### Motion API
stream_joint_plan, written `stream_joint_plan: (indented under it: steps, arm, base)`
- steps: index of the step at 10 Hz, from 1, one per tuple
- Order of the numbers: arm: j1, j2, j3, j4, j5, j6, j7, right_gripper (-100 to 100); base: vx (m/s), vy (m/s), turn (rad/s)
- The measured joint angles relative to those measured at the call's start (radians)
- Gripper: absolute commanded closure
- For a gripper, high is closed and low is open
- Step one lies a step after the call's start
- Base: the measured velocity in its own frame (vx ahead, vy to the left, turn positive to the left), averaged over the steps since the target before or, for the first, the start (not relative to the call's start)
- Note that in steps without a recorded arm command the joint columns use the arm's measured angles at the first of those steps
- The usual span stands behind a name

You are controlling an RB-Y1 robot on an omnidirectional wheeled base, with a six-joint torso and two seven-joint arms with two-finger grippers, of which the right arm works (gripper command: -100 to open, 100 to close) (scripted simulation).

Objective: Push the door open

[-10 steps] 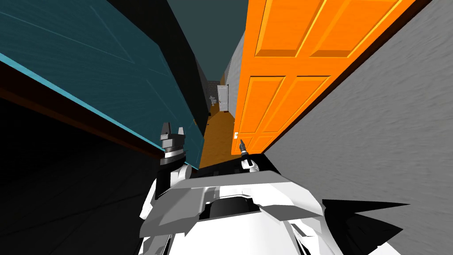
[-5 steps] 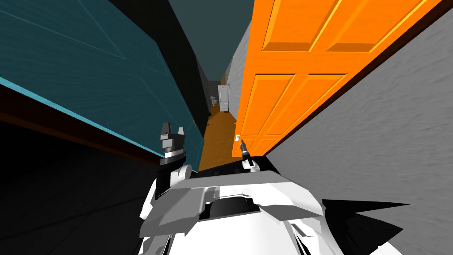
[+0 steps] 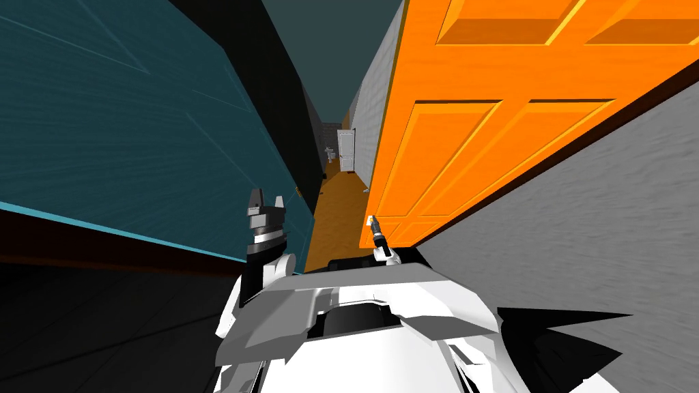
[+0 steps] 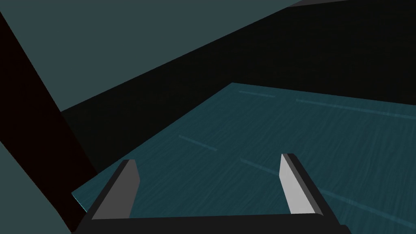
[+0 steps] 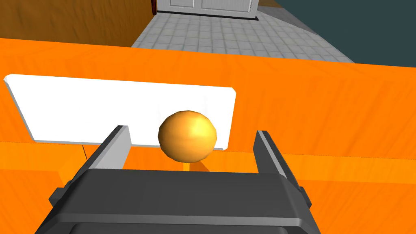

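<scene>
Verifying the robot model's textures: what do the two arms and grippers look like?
Left gripper: dark box body with two flat blade fingers, light grey faces and dark edges. Its wrist is grey with a dark band, and the forearm is white. Right gripper: same dark, bevelled box and light grey blades, with a slim dark wrist and white forearm. No cables or markings visible.

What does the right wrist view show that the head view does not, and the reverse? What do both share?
Right wrist view: a round golden-orange knob between the right arm's open jaws, not touched. Head view: a dark teal panelled door on my left, the left arm's open jaws near it. Both: the bright orange panelled door on my right.
</scene>
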Motion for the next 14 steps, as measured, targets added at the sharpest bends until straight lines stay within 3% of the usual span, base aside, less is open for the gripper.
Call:
stream_joint_plan:
  steps: [1,6,10,11,13,14]
  arm:
    - [0.0,0.001,0.0,0.001,0.0,-0.003,0.0,100]
    - [0.001,0.0,0.001,0.001,0.001,0.002,0.001,100]
    - [0.018,-0.008,-0.01,-0.007,-0.007,0.016,0.002,100]
    - [0.004,-0.01,-0.018,0.006,-0.011,0.016,0.007,100]
    - [0.004,-0.022,-0.03,0.005,-0.018,0.005,0.007,100]
    - [-0.017,-0.027,-0.041,0.044,-0.025,-0.015,0.008,100]
  base:
    - [-0.017,0.005,0.002]
    - [-0.013,0.0,0.002]
    - [0.153,0.037,-0.035]
    - [0.193,0.027,-0.013]
    - [0.198,0.054,-0.04]
    - [0.129,0.028,-0.034]
